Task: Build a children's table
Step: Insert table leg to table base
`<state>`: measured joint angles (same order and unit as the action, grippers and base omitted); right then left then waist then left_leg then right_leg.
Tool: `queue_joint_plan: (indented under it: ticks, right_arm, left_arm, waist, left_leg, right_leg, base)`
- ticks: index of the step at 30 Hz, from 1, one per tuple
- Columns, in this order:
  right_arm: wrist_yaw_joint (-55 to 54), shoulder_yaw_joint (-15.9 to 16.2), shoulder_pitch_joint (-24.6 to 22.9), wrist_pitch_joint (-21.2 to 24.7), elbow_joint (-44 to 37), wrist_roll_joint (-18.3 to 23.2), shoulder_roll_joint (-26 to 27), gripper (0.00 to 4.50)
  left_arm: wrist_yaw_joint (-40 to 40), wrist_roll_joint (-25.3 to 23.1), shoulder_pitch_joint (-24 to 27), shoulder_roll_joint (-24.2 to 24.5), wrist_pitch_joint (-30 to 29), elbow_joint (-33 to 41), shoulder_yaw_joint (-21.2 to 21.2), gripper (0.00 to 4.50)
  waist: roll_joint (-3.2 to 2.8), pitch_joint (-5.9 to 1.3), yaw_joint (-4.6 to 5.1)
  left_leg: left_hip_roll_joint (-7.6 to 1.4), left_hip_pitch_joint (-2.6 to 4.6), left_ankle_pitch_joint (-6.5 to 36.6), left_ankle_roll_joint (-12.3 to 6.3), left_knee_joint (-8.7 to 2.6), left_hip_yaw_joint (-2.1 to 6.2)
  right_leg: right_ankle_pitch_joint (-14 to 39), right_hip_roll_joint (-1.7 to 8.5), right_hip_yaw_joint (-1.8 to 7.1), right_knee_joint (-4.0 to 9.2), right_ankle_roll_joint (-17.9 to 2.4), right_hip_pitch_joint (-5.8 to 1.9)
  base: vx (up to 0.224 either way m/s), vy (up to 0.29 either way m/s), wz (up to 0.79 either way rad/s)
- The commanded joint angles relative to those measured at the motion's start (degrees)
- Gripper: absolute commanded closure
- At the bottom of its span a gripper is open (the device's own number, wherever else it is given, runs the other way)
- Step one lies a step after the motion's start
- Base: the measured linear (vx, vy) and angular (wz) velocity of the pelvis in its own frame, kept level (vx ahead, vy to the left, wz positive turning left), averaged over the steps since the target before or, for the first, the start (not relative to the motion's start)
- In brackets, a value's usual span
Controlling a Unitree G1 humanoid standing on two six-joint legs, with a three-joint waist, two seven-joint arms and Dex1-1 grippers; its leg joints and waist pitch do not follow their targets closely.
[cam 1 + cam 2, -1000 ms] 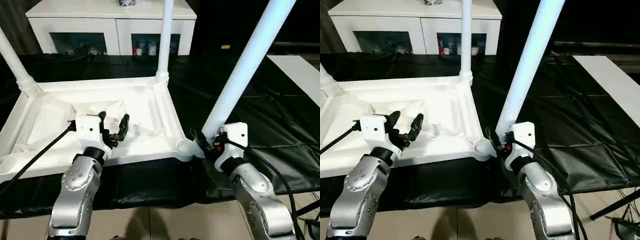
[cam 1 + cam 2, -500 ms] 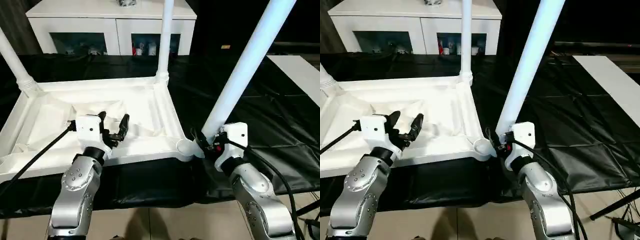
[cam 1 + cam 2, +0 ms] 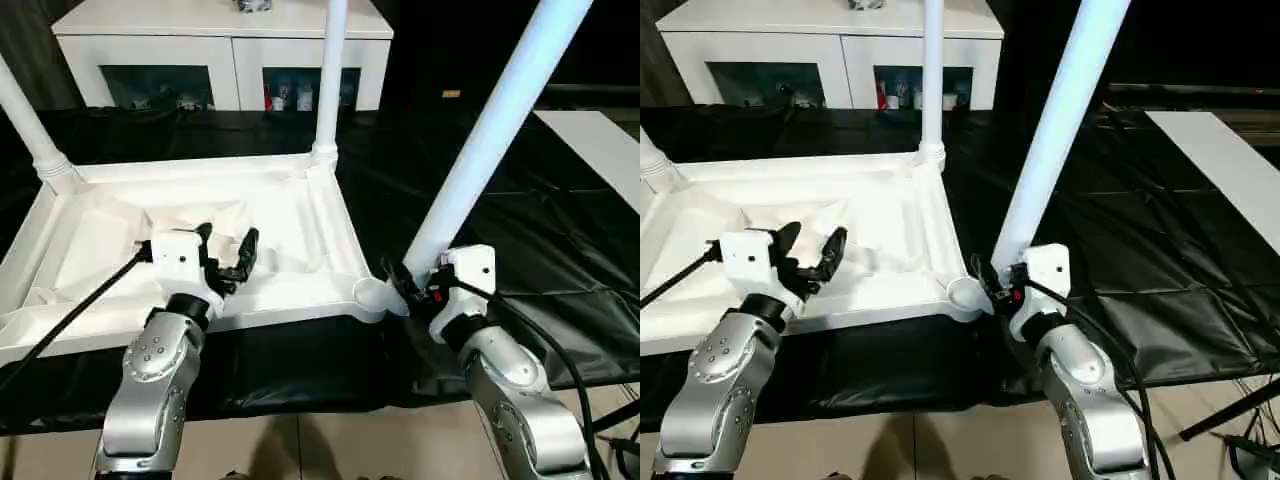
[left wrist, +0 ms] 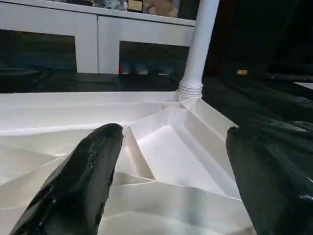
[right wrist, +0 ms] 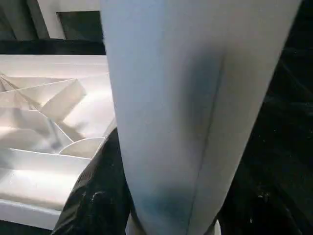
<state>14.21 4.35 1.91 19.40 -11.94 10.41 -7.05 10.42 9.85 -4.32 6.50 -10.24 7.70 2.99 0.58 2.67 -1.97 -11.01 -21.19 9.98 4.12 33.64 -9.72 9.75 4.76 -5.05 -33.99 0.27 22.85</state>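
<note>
1. My right gripper [image 3: 412,285] is clenched on a white table leg [image 3: 487,140], which leans up and away just beside the empty corner socket [image 3: 370,293].
2. My left gripper [image 3: 228,252] hangs spread, empty, over the upturned tabletop [image 3: 300,215].
3. Two legs stand in the far sockets.
4. Black cloth [image 3: 560,250] covers the surface; beyond stands a white cabinet [image 3: 225,40].
</note>
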Motion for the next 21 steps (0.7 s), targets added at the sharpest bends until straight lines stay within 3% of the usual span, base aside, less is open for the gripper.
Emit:
queue_joint_plan:
  ticks: [1, 21]
  right_arm:
    - [-0.01, 0.00, 0.04, 0.84, 0.98, -0.49, -0.30, 2.64]
    - [-0.01, 0.00, 0.04, 0.84, 0.98, -0.49, -0.30, 2.64]
  left_arm:
    - [0.06, -0.34, 0.47, 0.29, 0.22, 0.69, -0.36, 0.69]
    - [0.06, -0.34, 0.47, 0.29, 0.22, 0.69, -0.36, 0.69]
  waist:
    - [-0.27, -2.81, -0.06]
    - [-0.27, -2.79, -0.06]
  left_leg:
    - [-1.82, 0.25, 22.01, 0.24, -4.61, 0.90]
    - [-1.80, 0.29, 22.37, 0.29, -4.60, 0.91]
  right_leg:
    - [23.13, 2.77, 2.90, 5.37, -3.55, -1.78]
    - [23.95, 2.78, 2.89, 5.49, -3.27, -1.67]
  base:
    - [0.000, 0.000, 0.00]
    - [0.000, 0.000, 0.00]
